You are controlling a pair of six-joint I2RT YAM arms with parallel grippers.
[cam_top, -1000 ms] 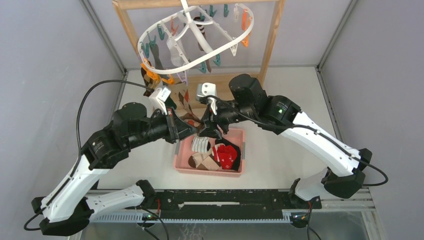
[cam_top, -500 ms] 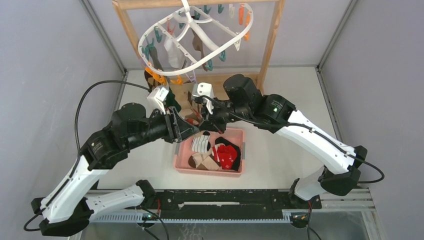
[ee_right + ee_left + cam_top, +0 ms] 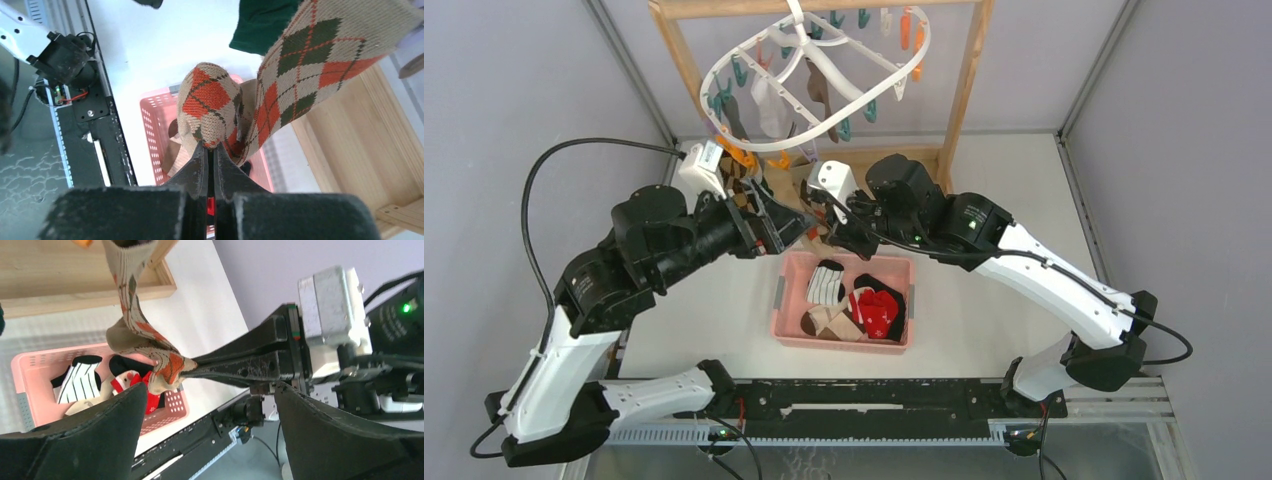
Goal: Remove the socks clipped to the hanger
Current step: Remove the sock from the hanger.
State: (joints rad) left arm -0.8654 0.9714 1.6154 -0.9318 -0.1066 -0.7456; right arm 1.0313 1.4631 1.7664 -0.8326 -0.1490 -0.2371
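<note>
The white oval hanger (image 3: 884, 75) hangs from the wooden frame with several socks (image 3: 769, 105) clipped under it. A brown argyle sock (image 3: 210, 102) hangs down from above, and my right gripper (image 3: 211, 146) is shut on its toe end. The left wrist view shows the same argyle sock (image 3: 135, 335) pinched in the right gripper's black fingers (image 3: 235, 365). My left gripper (image 3: 211, 390) stands wide open just left of it, holding nothing. From above, the left gripper (image 3: 786, 225) and the right gripper (image 3: 832, 238) are close together over the far edge of the basket.
A pink basket (image 3: 782, 300) below the grippers holds a striped white sock (image 3: 826, 283), a red one (image 3: 876, 310) and others. The wooden frame (image 3: 969, 70) and its base (image 3: 75, 285) stand behind. A dark green sock (image 3: 265, 20) hangs close by.
My left gripper opened, let go of the argyle sock and drew back to the left and away from the basket. My right gripper shut on the sock's toe end.
</note>
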